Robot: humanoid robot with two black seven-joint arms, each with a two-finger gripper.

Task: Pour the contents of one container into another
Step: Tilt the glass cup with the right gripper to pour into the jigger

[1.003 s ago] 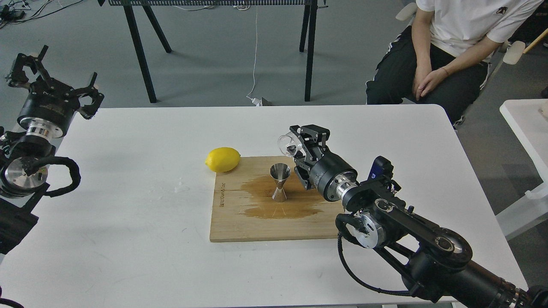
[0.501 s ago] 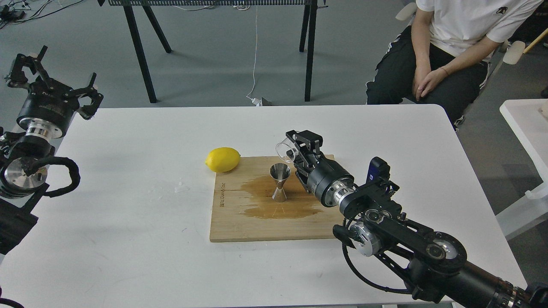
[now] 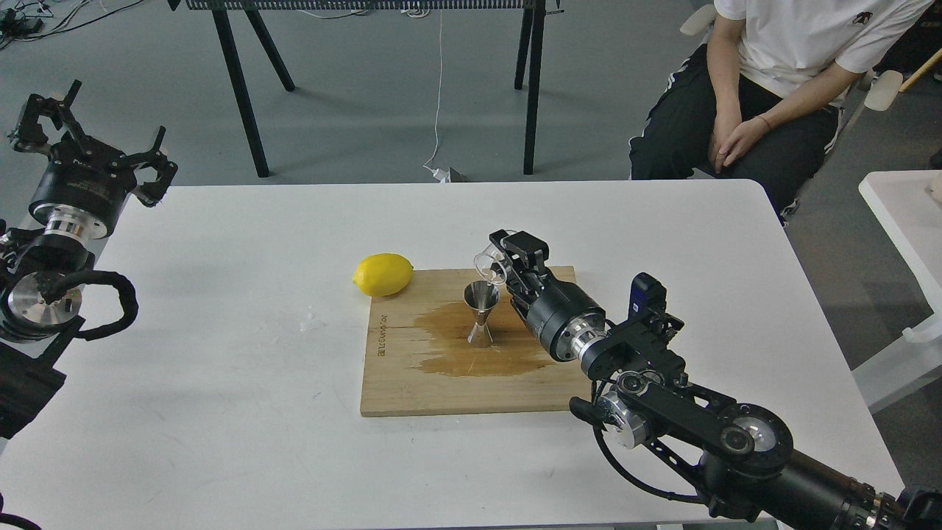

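Right hand (image 3: pixel 508 259) is clamped on the clear cup (image 3: pixel 491 265), which is tipped over on its side, mouth toward 9 o'clock, its lower rim just above the jigger's open top. Jigger (image 3: pixel 481 314) stands upright on the wooden board (image 3: pixel 412 383), near the board's middle, in a brown wet patch (image 3: pixel 449 352) that spreads around its base. Whether anything is leaving the cup cannot be told. Lemon (image 3: pixel 383 274) lies at the board's 10 o'clock corner, partly on the wood, well apart from the jigger. Board sits on the white table (image 3: pixel 221 368). Left hand (image 3: pixel 92 140) hangs off the table's 9 o'clock edge, fingers spread apart, holding nothing. A seated person (image 3: pixel 773 81) is beyond the table at 1 o'clock, hands in lap.
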